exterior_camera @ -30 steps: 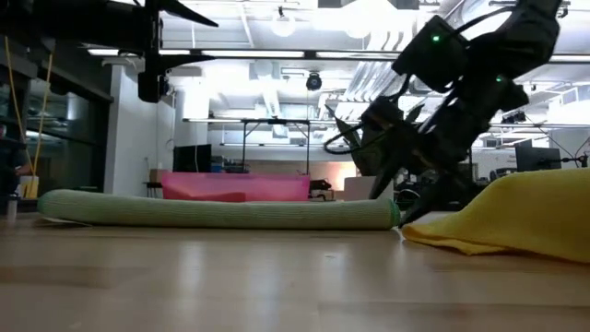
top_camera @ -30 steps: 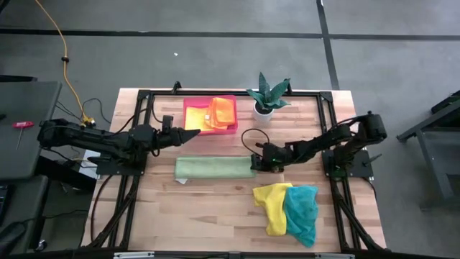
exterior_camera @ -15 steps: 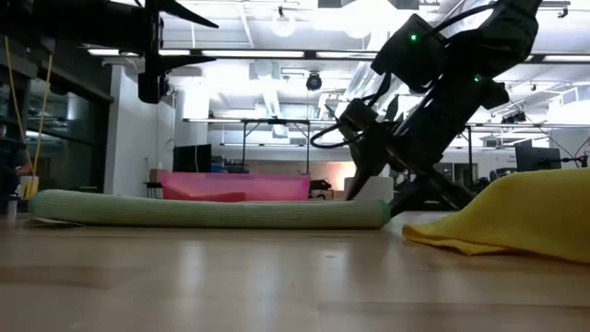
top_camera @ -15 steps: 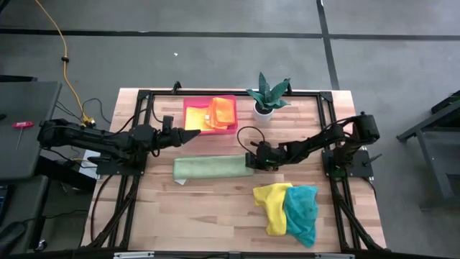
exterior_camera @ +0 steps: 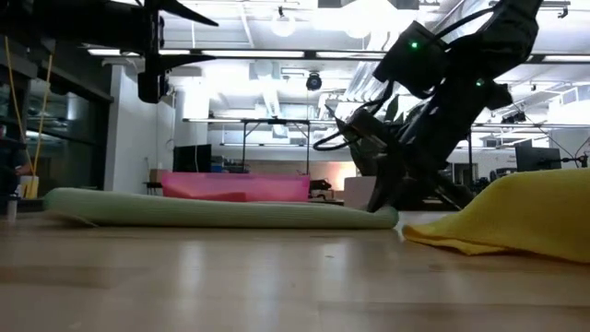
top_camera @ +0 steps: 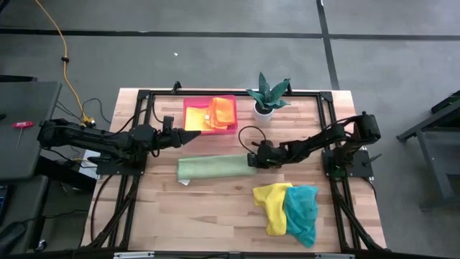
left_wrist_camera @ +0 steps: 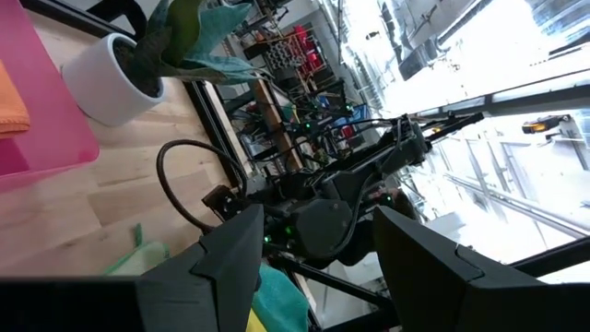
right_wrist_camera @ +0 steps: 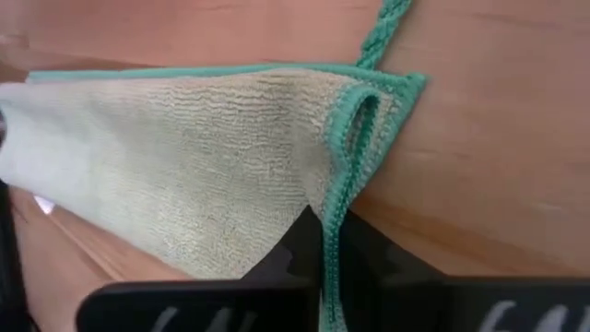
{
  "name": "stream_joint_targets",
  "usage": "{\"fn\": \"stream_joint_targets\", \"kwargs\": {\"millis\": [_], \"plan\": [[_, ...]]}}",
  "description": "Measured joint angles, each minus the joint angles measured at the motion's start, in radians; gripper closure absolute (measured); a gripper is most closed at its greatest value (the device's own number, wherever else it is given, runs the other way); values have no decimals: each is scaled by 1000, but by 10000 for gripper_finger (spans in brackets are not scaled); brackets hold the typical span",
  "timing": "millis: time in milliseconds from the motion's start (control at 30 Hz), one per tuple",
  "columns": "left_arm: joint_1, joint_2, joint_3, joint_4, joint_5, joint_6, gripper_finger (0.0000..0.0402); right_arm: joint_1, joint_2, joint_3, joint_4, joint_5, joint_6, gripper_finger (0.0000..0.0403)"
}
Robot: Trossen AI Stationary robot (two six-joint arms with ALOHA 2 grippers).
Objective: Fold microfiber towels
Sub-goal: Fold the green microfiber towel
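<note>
A light green microfiber towel (top_camera: 214, 168), folded into a long strip, lies flat across the middle of the table. My right gripper (top_camera: 253, 160) is at its right end, shut on the cloth. The right wrist view shows the towel (right_wrist_camera: 184, 157) with its darker green hem. My left gripper (top_camera: 192, 134) hangs open and level above the table, near the pink tray (top_camera: 191, 108), with nothing between its fingers (left_wrist_camera: 230, 254). An orange towel (top_camera: 223, 111) and a yellow one (top_camera: 198, 119) lie folded in the tray. A yellow towel (top_camera: 272, 206) and a teal towel (top_camera: 302, 213) lie crumpled at the near right. My right gripper pinches the green towel's right end at its hemmed edge (right_wrist_camera: 321, 205), close to a corner, between its two fingers. The fingers slant down from the table's right. A folded loop of hem (right_wrist_camera: 364, 124) beside them shows more than one layer. The towel lies on the table.
A potted plant in a white pot (top_camera: 264, 108) stands at the far side, right of the tray. Black frame rails (top_camera: 144, 144) run along the table's sides. Bare wood lies at the near left.
My right gripper has gone a little toward the table's left and tipped lower over the green towel's right end, then shut on it. The towel has shifted slightly on the table and stays flat.
</note>
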Motion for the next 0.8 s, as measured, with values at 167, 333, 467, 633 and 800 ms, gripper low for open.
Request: {"fn": "stream_joint_targets", "kwargs": {"millis": [167, 333, 467, 633, 800], "plan": [[0, 0, 0, 0, 50, 0, 206, 1, -121, -78, -83, 9, -2, 400], [-1, 0, 0, 0, 62, 0, 206, 22, -334, -179, -246, 63, 59, 401], [0, 0, 0, 0, 58, 23, 206, 42, -525, -219, -446, 90, 82, 402], [0, 7, 0, 0, 53, 52, 206, 49, -717, -220, -693, 116, 89, 402], [0, 12, 0, -17, 53, 52, 206, 49, -850, -220, -843, 133, 118, 402]]}}
